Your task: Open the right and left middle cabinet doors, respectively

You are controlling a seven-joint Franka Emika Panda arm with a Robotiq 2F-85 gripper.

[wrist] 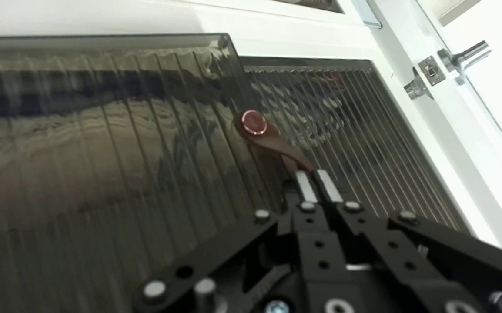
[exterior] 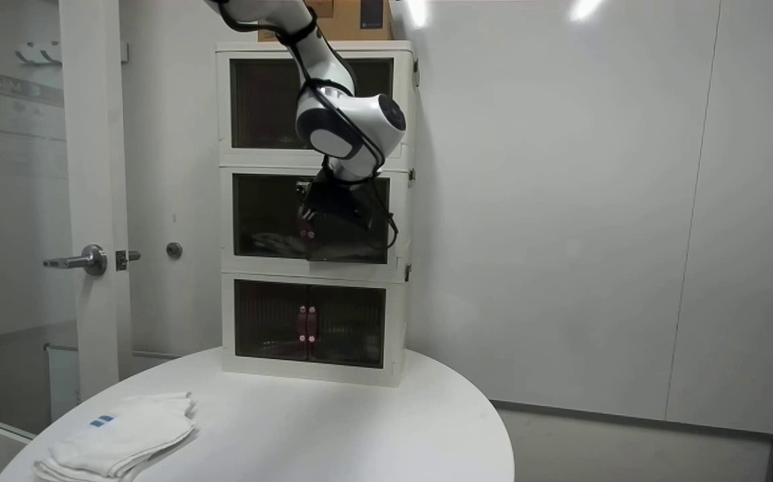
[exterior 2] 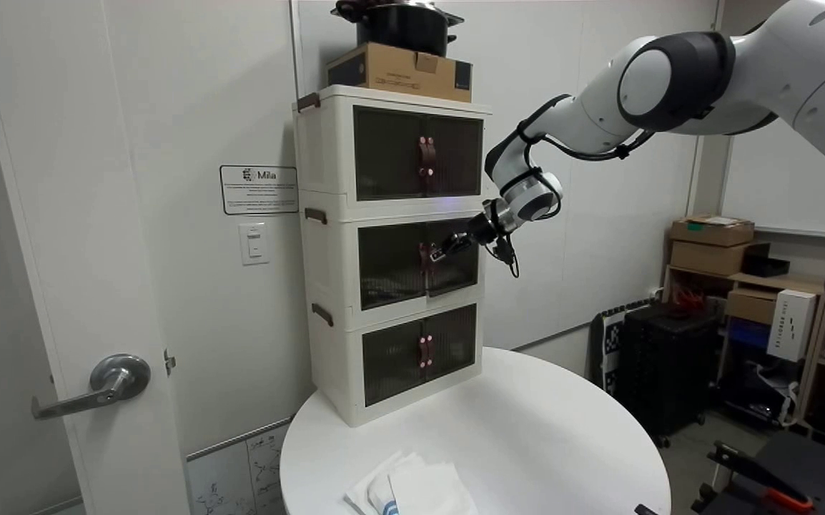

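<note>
Found right middle door (wrist: 103, 148) ajar, with free edge proud of white cabinet (exterior 2: 327, 265) at middle tier. Noted left middle door (exterior: 266, 214) just beside, closed and flush. Observed gripper (wrist: 316, 184) at right middle door, jaws clamped on reddish-brown handle (wrist: 272, 141), tips nearly together. Recorded lower door pair (exterior 2: 392, 361) closed in both exterior views. Logged folded white cloths (exterior: 125, 435) on round white table (exterior 2: 548, 429), apart from cabinet.
</note>
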